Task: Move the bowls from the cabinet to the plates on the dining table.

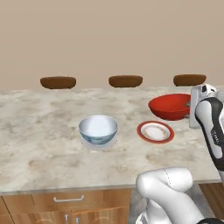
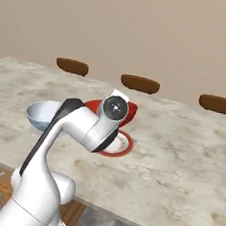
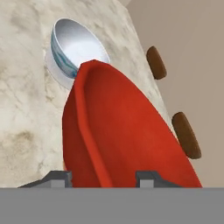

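Observation:
My gripper (image 3: pixel 104 179) is shut on the rim of the glossy red bowl (image 1: pixel 170 106), one fingertip inside and one outside. In the left base view the bowl hangs tilted just beyond and right of the red plate (image 1: pixel 155 132) on the dining table (image 1: pixel 39 135). From the right base camera my hand covers part of the red bowl (image 2: pixel 130 112) above the red plate (image 2: pixel 122 145). The white patterned bowl (image 1: pixel 98 128) sits upright on the pale plate (image 1: pixel 89 144), left of the red plate; white bowl (image 3: pixel 74 46) also lies past the red bowl (image 3: pixel 127 144). The cabinet is partly in view.
Three dark brown oval discs (image 1: pixel 58 82) (image 1: pixel 125 81) (image 1: pixel 189 79) line the table's far edge before a beige wall. Wooden drawers with silver handles (image 1: pixel 68 199) run under the near edge. My forearm (image 1: pixel 212 129) stands at the right of the table.

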Available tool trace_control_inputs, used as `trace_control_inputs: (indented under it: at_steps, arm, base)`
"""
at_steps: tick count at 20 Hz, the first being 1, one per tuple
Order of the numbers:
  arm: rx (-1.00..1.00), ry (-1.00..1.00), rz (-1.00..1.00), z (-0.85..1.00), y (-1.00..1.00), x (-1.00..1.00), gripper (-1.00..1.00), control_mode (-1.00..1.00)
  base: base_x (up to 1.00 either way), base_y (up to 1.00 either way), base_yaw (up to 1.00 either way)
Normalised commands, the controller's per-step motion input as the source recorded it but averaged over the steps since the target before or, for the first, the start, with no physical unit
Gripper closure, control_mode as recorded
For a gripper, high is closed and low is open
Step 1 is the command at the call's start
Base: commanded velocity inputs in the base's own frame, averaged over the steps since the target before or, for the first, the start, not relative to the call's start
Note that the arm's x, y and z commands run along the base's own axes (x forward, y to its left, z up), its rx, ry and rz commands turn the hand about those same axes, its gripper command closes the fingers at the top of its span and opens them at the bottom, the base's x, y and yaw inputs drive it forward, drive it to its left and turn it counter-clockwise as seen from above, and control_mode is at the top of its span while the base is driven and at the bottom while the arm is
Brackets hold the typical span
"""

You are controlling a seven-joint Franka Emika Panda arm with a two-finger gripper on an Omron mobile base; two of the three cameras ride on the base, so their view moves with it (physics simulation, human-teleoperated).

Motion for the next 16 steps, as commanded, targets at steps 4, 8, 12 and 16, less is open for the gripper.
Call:
trace_control_inputs:
  at_steps: [4,8,12,16]
  arm:
    - [0.00,0.13,0.01,-0.35,-0.09,0.42,1.00,-1.00]
    - [0.03,0.19,0.00,-0.44,-0.04,0.43,1.00,-1.00]
    - [0.03,0.09,0.00,-0.28,0.00,0.55,1.00,-1.00]
    - [0.03,0.00,0.00,-0.19,0.00,0.59,1.00,-1.00]
  base:
    - [0.00,0.00,0.00]
    - [0.00,0.00,0.00]
    - [0.00,0.00,0.00]
    - [0.00,0.00,0.00]
